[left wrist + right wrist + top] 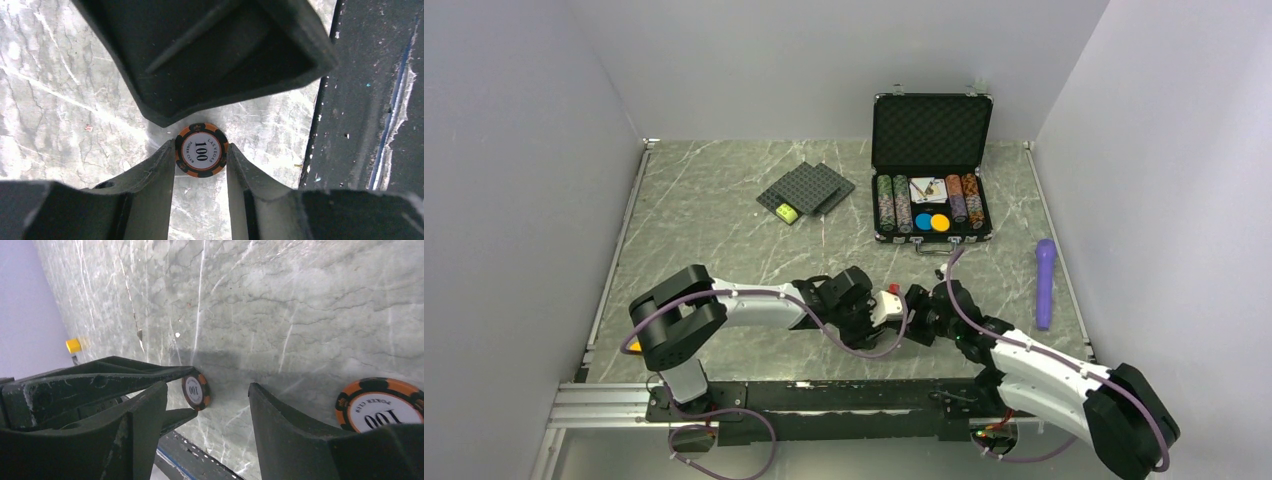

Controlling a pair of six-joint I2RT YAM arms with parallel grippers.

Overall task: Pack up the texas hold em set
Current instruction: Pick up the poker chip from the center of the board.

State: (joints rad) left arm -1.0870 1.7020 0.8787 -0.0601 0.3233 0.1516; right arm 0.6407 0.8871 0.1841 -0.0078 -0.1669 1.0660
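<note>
Left of the briefcase, dark grey studded plates (806, 188) lie on the counter (724, 230), with a yellow-green brick (786, 212) on them. Near the front edge, the left end effector (201, 148) is clamped on an orange chip (201, 151) marked 100. The right end effector (207, 386) faces it, jaws spread apart, and a second orange chip (378, 407) sits just beside one finger. Further back, the open briefcase (932, 98) holds chip stacks (894, 203), cards (926, 188), a blue disc (922, 222) and an orange disc (940, 222).
</note>
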